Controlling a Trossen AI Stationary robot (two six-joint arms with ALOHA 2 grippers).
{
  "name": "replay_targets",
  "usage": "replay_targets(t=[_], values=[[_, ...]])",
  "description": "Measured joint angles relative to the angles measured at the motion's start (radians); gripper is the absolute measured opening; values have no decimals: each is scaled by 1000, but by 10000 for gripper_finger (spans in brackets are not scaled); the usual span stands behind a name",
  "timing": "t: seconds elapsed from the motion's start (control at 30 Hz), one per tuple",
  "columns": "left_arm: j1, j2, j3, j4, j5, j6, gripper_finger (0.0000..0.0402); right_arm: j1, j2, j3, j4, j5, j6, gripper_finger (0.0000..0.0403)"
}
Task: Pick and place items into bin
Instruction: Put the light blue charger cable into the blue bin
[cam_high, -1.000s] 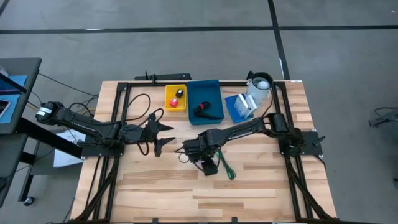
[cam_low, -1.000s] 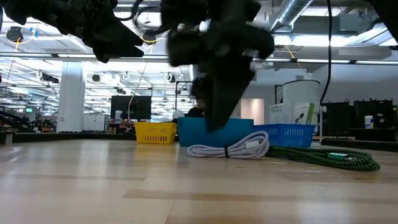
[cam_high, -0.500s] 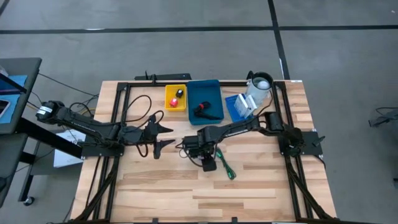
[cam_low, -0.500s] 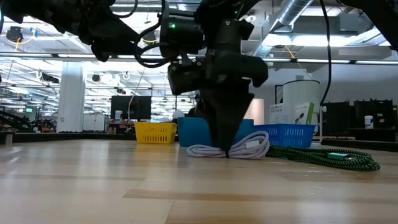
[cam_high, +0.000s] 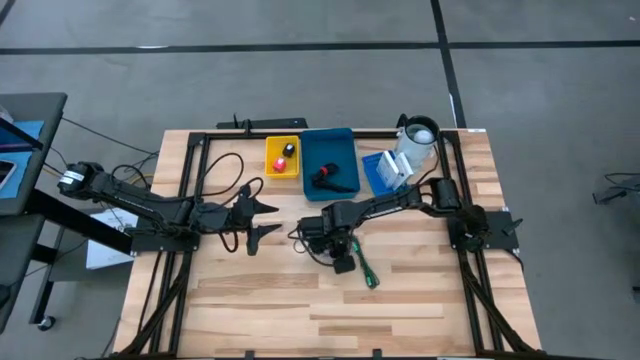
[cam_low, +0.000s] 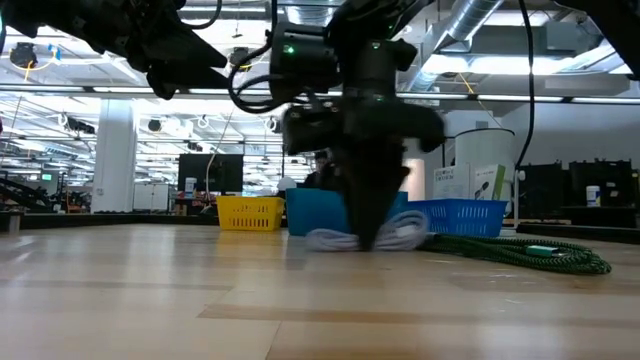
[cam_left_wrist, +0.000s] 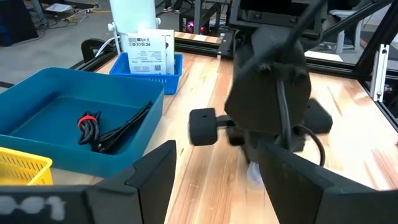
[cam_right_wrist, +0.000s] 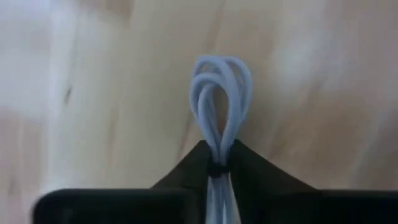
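The right hand (cam_right_wrist: 219, 163) is clamped on the coiled white cable (cam_right_wrist: 219, 99) at mid-bench (cam_high: 420, 300); the left hand (cam_high: 262, 219) waits, fingers apart.

We're in a big open lab or workshop here: grey concrete floor (cam_high: 300, 80) around the wooden table (cam_high: 420, 300), exposed ceiling ducts (cam_low: 480, 20), strip lights, workstations stretching behind.
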Motion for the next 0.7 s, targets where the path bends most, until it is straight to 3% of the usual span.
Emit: replay_targets(t=[0.1, 0.3, 0.43, 0.7], values=[[0, 0, 0, 0, 0, 0, 212, 4, -17, 11, -105, -8, -84, 23], [0, 0, 0, 0, 0, 0, 212, -8, -91, 74, -281, 104, -201, 33], [0, 0, 0, 1, 0, 1, 212, -51, -149, 111, -281, 196, -259, 49], [0, 0, 0, 1, 0, 0, 212, -215, -278, 155, -91, 201, -327, 25]])
